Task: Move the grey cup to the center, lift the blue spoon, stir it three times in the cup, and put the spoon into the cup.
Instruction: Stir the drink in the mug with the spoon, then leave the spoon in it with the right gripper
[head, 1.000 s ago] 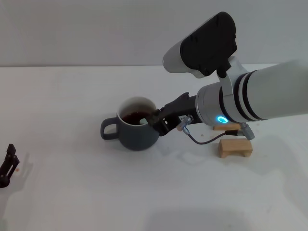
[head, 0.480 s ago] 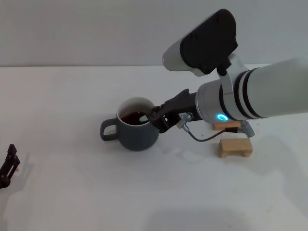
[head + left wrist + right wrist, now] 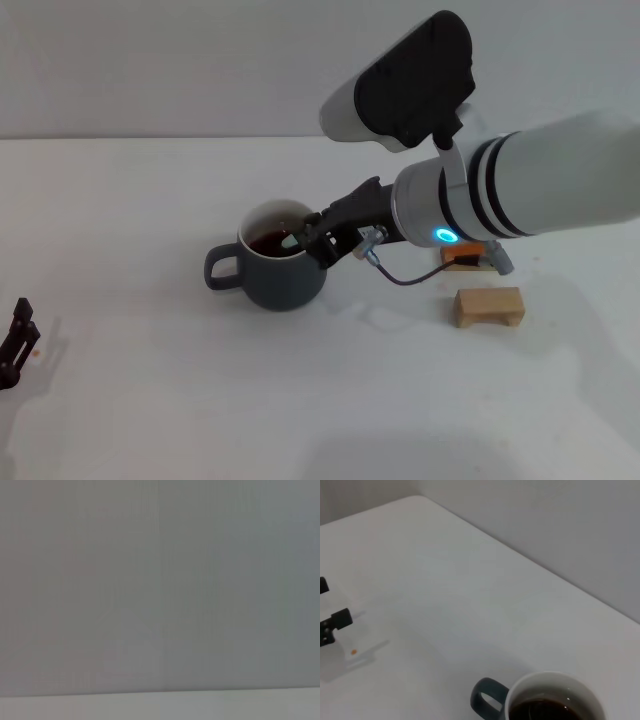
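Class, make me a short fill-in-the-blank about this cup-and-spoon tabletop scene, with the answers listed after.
1. The grey cup holds dark ____ liquid.
2. The right gripper reaches over the cup's ____.
3. The cup's handle points toward the robot's ____ side.
4. Two wooden blocks lie beneath the ____ arm.

Answers: brown; rim; left; right

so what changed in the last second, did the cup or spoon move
The right gripper shifted a little toward the robot's left over the grey cup, carrying the blue spoon across the dark liquid. The cup edged slightly left too. The wooden blocks and the parked left gripper stayed where they were.
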{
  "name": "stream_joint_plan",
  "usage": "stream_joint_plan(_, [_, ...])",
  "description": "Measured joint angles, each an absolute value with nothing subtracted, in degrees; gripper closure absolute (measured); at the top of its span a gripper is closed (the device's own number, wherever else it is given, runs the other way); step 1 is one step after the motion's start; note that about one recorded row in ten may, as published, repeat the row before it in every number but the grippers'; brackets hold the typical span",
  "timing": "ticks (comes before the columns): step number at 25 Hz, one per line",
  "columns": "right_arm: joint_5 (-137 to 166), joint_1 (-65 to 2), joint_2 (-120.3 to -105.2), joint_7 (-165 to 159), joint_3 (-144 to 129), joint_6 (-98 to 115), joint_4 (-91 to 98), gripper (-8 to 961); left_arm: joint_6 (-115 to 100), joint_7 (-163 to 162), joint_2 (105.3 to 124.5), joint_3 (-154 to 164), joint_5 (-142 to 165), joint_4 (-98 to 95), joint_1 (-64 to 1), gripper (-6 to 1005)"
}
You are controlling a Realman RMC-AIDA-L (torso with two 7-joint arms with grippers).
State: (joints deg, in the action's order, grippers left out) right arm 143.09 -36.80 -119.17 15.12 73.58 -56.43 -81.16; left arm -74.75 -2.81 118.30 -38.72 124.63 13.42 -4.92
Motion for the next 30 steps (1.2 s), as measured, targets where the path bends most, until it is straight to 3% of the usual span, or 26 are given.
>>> stream_joint_plan(10, [143.5, -39.5, -119.01, 15.1, 74.4, -53.8, -77.2, 836, -74.7, -2.8, 118.3, -38.8, 124.6, 13.5, -4.9, 142])
stream_joint_plan(30, [144.6, -37.9, -119.13, 15.1, 74.8, -56.9, -80.0, 835, -74.5, -2.8, 118.3, -38.9, 124.5, 13.4, -5.2, 142])
